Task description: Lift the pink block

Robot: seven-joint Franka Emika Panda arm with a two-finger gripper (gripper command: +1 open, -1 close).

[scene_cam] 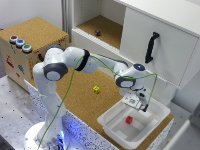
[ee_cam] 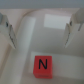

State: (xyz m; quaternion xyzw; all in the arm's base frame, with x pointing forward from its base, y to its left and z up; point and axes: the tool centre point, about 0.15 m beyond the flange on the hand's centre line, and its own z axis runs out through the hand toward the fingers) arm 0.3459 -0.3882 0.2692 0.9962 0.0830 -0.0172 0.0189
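A cork-topped table (scene_cam: pixel 80 95) is carrying a white bin (scene_cam: pixel 152 125), with a yellow cube (scene_cam: pixel 96 90) lying near the bin.

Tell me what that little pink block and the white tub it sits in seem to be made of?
The pink block looks like painted wood or matte plastic: flat, even colour, crisp edges, a black N printed on top; which one I cannot tell. The white tub seems to be moulded plastic: smooth walls, rounded rim and corners, a faint sheen. The claw hangs open above the block.
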